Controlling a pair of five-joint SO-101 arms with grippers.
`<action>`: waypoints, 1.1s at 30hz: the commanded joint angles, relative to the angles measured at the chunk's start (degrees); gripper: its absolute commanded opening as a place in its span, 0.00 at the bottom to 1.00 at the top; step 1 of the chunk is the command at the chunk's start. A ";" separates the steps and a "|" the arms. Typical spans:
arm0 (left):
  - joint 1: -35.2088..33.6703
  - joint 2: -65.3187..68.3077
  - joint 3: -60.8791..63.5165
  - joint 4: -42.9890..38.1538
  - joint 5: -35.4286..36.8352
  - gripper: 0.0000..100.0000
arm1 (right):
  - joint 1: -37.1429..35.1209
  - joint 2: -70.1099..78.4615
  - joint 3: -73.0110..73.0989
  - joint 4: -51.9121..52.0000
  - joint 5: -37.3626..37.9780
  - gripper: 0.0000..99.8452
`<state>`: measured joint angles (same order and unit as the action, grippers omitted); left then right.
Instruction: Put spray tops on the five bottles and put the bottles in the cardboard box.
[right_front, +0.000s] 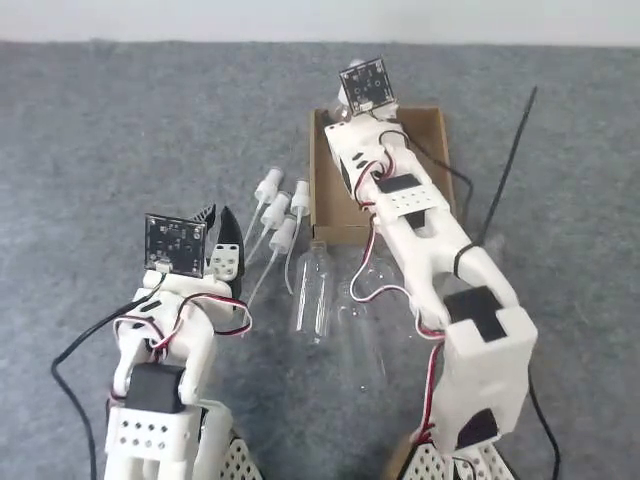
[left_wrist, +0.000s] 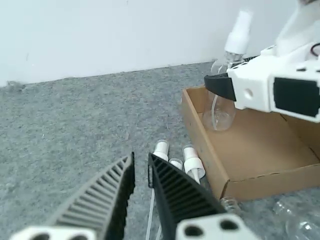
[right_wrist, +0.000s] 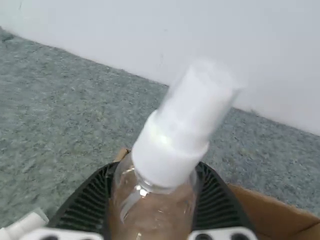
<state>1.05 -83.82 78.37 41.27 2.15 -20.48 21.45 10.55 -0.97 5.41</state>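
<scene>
My right gripper (right_front: 342, 118) is shut on a clear bottle (right_wrist: 152, 205) that carries a white spray top (right_wrist: 182, 130). It holds the bottle (left_wrist: 220, 111) upright at the far corner of the cardboard box (right_front: 318, 195). My left gripper (right_front: 218, 222) hovers above the carpet left of the box, its black fingers (left_wrist: 112, 195) slightly open with nothing between them. Several loose spray tops (right_front: 277, 210) lie between it and the box, ahead of the fingertips (left_wrist: 175, 162). Capless clear bottles (right_front: 312, 290) lie on the carpet in front of the box.
Grey carpet covers the table, with a white wall behind it. The right arm's body and cables (right_front: 430, 240) stretch over the box and part of the lying bottles. A black cable (right_front: 510, 160) runs to the right of the box. More bottles (left_wrist: 300, 225) lie near the box's front wall.
</scene>
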 joint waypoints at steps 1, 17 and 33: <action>0.00 -1.05 -0.40 -1.67 0.00 0.04 | 0.22 1.27 -4.13 -4.70 0.70 0.01; 0.00 -1.05 -0.40 -1.67 0.00 0.04 | -1.80 4.18 -3.87 -4.62 0.97 0.12; 0.00 -1.05 -0.40 -1.67 -0.18 0.04 | -2.42 4.26 -3.78 -4.53 1.23 0.17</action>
<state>0.97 -83.82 78.37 41.27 2.15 -22.42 26.37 10.20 -4.84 5.67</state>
